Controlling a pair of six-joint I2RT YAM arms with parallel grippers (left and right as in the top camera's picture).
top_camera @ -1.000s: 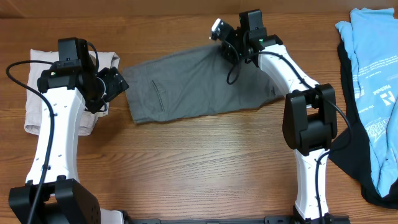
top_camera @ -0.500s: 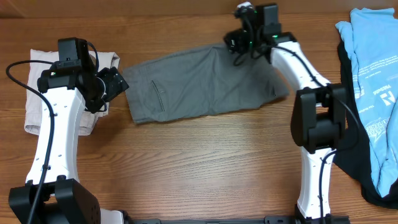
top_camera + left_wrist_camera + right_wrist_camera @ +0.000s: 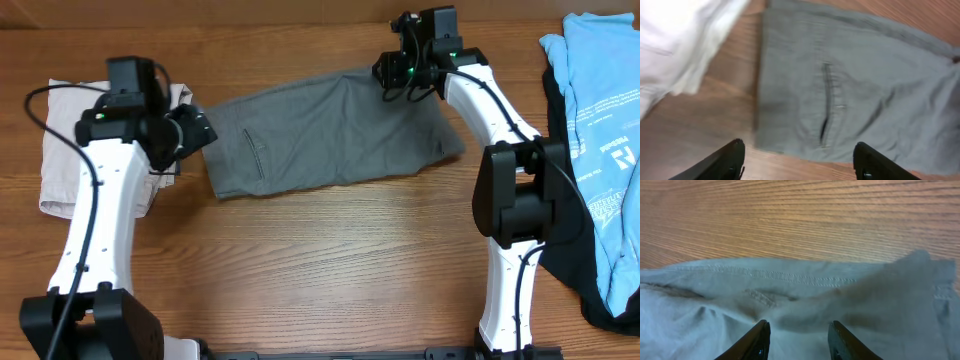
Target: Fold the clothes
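The shorts (image 3: 320, 135) lie flat on the bench (image 3: 330, 270), in the middle toward the far edge. Their long axis runs left to right, tilted a little, and the end with the slit pocket (image 3: 255, 150) points toward the left edge.

Just beside that end, beige shorts (image 3: 55, 175) sit folded near the left edge, partly under the left arm. At the right edge a light-blue shirt (image 3: 600, 130) lies over a dark garment (image 3: 565, 270), well apart from the shorts.

The left tool (image 3: 799, 162) hangs over the pocket end with its fingers wide apart and nothing between them. The right tool (image 3: 799, 340) is at the far hem, fingers apart above rumpled cloth — whether they touch it I cannot tell.
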